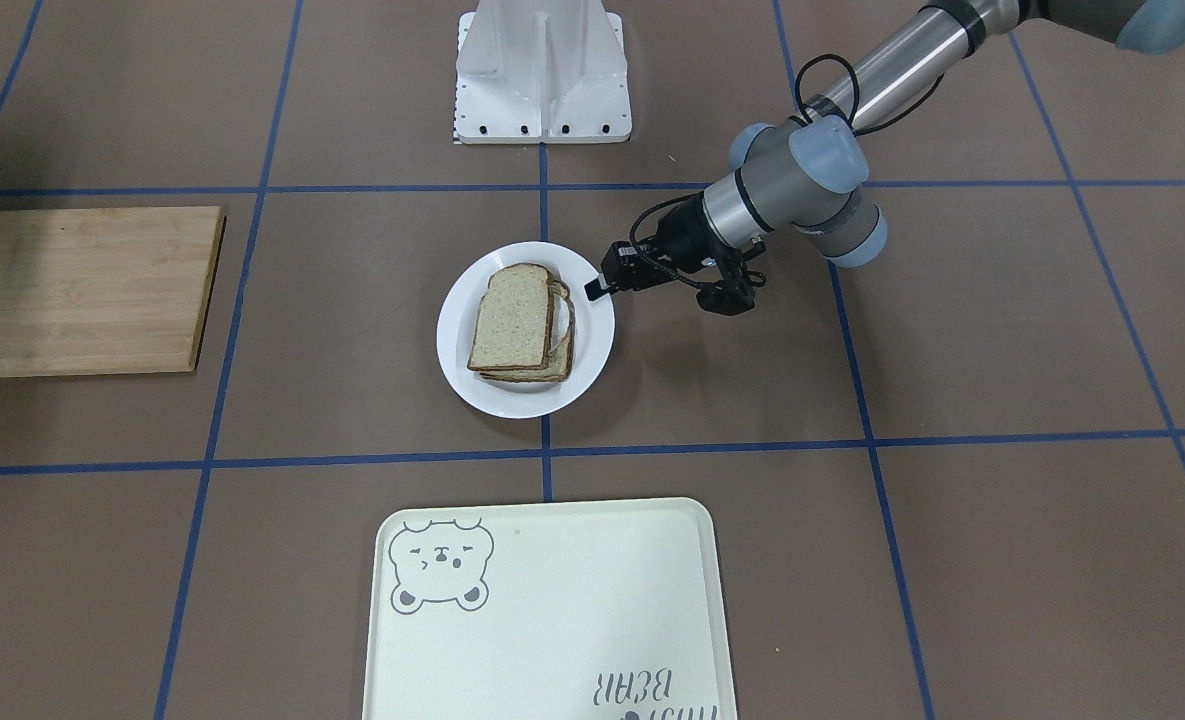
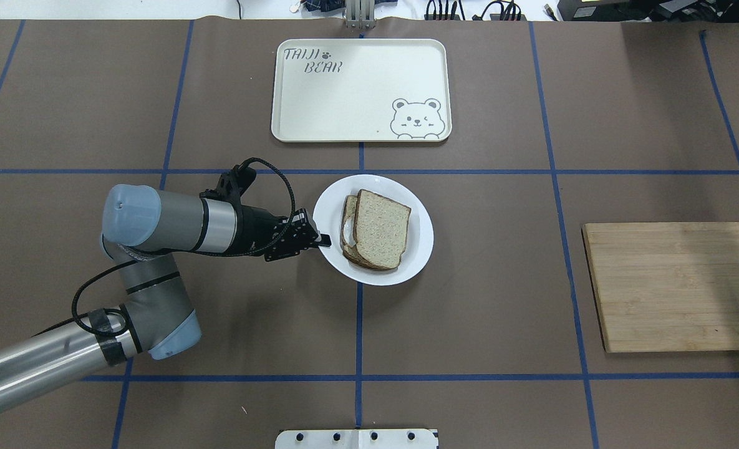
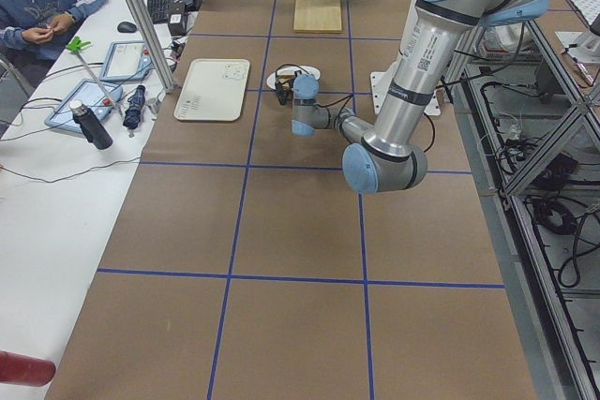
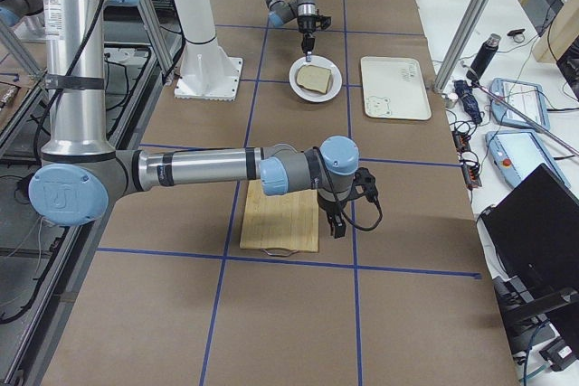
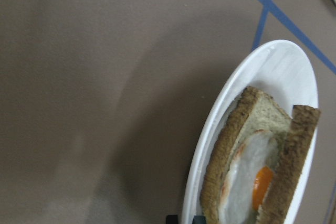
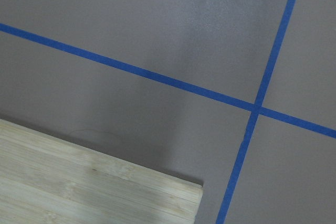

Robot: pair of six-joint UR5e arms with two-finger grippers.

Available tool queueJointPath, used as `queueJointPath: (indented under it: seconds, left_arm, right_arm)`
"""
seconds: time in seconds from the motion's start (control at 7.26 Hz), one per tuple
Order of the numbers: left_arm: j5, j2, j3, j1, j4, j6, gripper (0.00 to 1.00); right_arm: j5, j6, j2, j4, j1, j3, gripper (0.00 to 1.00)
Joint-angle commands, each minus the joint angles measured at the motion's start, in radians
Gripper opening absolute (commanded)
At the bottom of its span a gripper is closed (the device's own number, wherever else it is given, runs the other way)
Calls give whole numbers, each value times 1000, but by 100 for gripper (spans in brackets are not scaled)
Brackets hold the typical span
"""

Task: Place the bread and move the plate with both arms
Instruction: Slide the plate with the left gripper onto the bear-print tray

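The plain bread (image 2: pixel 378 227) lies on top of the egg-topped slice on the white plate (image 2: pixel 422 231), at mid table; it also shows in the front view (image 1: pixel 512 320). My left gripper (image 2: pixel 323 240) reaches in at a slant from the plate's left side, its jaws closed on the plate's rim (image 1: pixel 592 350). In the left wrist view the rim (image 5: pixel 273 61) runs between the fingertips, and the egg (image 5: pixel 260 182) sits between the two slices. My right gripper (image 4: pixel 336 223) shows only in the right side view, over the near end of the wooden board (image 4: pixel 280 219); it is open.
A cream bear tray (image 2: pixel 360 90) lies beyond the plate. The wooden cutting board (image 2: pixel 675 287) lies to the right. The robot's white base (image 1: pixel 542 80) stands in front of the plate. Blue tape lines cross the brown table.
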Motion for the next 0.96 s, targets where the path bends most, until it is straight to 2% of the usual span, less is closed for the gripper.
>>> queueJointPath:
  seconds: [0.0, 0.28, 0.41, 0.83]
  left_arm:
    - [82, -2, 0, 0, -103, -67, 0]
    - [229, -14, 0, -4, -143, -113, 0]
    - [345, -32, 8, -3, -139, -126, 0]
    - [605, -118, 180, -6, -122, -233, 0]
  right_arm:
    - [0, 0, 0, 0, 0, 2, 100]
    - [0, 0, -4, 0, 0, 8, 100]
    - [1, 0, -10, 0, 0, 19, 100]
    - [0, 0, -5, 0, 0, 20, 100]
